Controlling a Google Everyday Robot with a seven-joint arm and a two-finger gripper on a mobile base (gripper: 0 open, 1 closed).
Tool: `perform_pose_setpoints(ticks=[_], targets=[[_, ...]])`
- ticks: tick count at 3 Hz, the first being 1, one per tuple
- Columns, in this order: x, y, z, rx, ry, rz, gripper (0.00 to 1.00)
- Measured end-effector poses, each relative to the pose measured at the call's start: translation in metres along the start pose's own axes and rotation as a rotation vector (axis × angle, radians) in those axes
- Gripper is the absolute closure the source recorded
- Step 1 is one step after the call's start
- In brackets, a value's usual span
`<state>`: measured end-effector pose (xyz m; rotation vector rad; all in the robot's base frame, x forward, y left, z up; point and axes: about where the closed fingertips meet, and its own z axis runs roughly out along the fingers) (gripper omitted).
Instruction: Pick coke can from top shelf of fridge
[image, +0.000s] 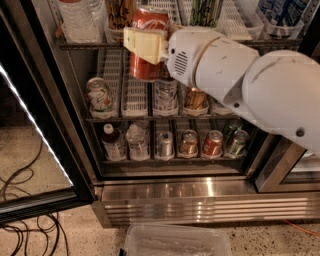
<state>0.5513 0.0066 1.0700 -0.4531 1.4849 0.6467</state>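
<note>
The coke can (148, 18) is red with white script and a silver top rim. My gripper (143, 45) is shut on the coke can's middle with its cream fingers (150, 46), and holds it upright in front of the top shelf (85, 46) of the fridge (200, 192). The can's lower end hangs below the rack's front edge, over the middle rack's lane trays. My white arm (240, 80) reaches in from the right and hides part of the middle rack.
On the top shelf are a water bottle (80, 20), a gold-and-black can (119, 12) and a green can (205, 11). The lower racks hold several cans and bottles. The open glass door (35, 130) is on the left, with cables (20, 200) on the floor. A clear plastic bin (175, 242) sits in front.
</note>
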Motion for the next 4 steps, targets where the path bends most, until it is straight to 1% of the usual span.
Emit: perform_pose_setpoints(ticks=[1,2,3,4], targets=[[0.016,0.014,-0.010,-0.008,0.009,0.041,1.00],[0.034,0.022,-0.026,0.002,0.061,0.063,1.00],[0.051,0.028,-0.045,0.029,0.121,0.073,1.00],[0.061,0.033,-0.062,0.064,0.139,0.100,1.00]])
